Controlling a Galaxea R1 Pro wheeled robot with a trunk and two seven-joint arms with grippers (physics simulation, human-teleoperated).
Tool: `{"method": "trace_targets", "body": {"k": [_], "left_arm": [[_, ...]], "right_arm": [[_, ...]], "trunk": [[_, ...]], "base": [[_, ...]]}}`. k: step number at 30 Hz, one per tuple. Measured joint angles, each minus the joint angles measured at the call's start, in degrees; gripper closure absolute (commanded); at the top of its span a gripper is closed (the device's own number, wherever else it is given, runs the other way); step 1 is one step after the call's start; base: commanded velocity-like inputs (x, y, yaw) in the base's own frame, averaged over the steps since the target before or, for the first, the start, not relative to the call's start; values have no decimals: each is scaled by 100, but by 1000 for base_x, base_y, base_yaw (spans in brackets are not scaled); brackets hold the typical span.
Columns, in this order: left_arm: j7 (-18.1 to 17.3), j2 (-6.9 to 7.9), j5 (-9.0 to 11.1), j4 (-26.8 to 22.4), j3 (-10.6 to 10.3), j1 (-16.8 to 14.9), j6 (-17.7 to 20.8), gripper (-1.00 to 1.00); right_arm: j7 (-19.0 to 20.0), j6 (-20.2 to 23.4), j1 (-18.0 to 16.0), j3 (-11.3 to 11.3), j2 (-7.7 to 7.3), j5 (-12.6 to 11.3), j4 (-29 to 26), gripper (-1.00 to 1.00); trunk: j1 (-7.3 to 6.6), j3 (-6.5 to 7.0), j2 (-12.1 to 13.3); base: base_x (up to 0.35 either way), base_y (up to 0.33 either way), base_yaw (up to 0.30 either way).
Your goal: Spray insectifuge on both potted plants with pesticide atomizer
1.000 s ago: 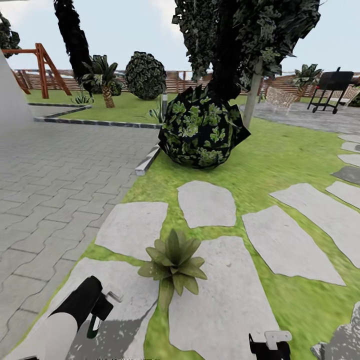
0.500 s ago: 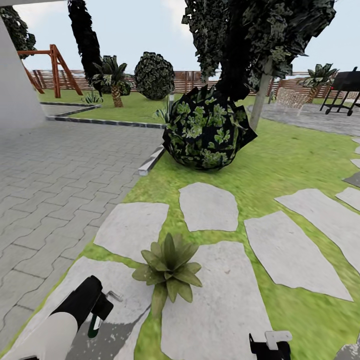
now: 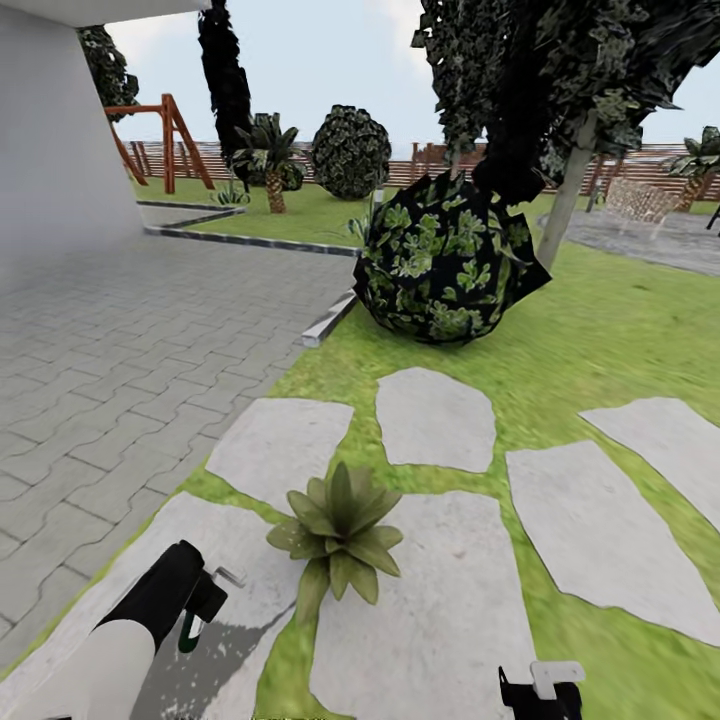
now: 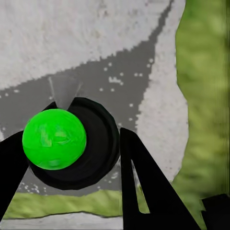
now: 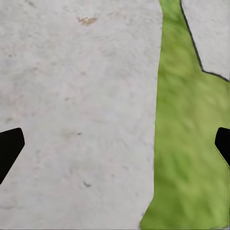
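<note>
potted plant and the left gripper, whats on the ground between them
In the head view, only pale stepping stone lies between the potted plant and the left gripper, which holds the atomizer; nothing else stands there.

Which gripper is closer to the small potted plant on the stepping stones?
Left. The left gripper sits just beside the potted plant, holding the atomizer. The right gripper is farther off.

This place is a home garden (image 3: pixel 600 330): green lawn with flat grey stepping stones (image 3: pixel 435 418), a round dark bush (image 3: pixel 445 260) and a small potted plant (image 3: pixel 338 525) near. On the left is a paved yard (image 3: pixel 130 340) beside a white house wall (image 3: pixel 60 150). Far away stand a wooden swing frame (image 3: pixel 165 135), palms (image 3: pixel 268 150) and a brown slatted fence (image 3: pixel 420 165).
</note>
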Motion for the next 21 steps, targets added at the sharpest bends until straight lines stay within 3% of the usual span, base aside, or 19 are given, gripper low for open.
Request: {"method": "trace_targets", "body": {"k": [21], "left_arm": [[-19, -36, -3, 99, -62, 0, 210, 100]], "right_arm": [[0, 0, 0, -3, 0, -1, 0, -100]], "trunk": [[0, 0, 1]], "base": [[69, -192, 276]]}}
